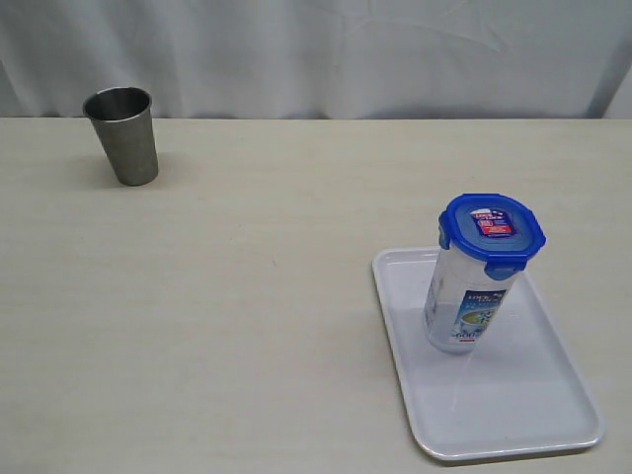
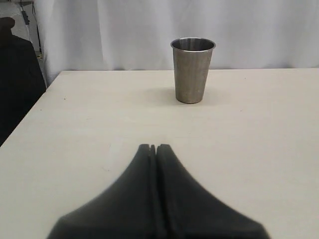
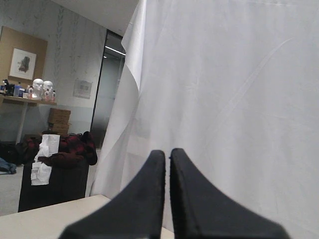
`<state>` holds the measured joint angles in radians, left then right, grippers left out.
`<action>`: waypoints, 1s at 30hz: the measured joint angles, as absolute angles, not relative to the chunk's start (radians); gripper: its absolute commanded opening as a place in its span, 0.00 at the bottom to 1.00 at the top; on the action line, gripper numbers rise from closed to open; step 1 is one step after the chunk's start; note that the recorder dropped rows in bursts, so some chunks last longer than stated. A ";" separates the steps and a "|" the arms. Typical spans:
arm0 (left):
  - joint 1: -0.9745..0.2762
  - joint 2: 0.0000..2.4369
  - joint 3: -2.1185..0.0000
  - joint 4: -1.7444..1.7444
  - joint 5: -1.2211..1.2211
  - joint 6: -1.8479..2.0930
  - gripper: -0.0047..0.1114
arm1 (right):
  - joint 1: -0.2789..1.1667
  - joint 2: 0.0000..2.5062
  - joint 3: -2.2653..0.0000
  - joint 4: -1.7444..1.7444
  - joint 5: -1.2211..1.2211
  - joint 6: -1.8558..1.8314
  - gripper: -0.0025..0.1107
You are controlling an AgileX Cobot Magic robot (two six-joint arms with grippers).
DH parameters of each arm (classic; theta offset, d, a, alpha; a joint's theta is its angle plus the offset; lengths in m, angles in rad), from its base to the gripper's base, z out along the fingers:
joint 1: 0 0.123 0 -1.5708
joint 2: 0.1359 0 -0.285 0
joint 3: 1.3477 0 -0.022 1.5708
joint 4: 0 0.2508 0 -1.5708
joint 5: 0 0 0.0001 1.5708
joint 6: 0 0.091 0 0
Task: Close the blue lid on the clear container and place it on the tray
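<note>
The clear container [image 1: 464,308] stands upright on the white tray [image 1: 533,415], at the right of the table in the exterior view. The blue lid [image 1: 492,229] sits on top of it, with a red and white sticker showing. Neither arm appears in the exterior view. My left gripper [image 2: 153,147] is shut with nothing in it, hanging low over bare table and facing a steel cup. My right gripper [image 3: 167,153] is shut and empty too, pointing at the white curtain past the table's edge. Neither wrist view shows the container, lid or tray.
A grey steel cup [image 1: 122,134] stands upright at the table's far left; the same cup [image 2: 192,69] shows beyond my left gripper. A white curtain [image 1: 316,49] hangs behind the table. A dark chair with clothes [image 3: 55,174] stands beyond the table's edge.
</note>
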<state>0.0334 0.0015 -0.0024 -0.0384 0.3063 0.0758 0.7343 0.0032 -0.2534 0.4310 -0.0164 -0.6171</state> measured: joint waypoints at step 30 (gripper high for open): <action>0.033 0.002 -0.002 -0.054 0.312 0.000 0.04 | 0.734 0.003 -0.253 0.433 -0.016 -0.617 0.06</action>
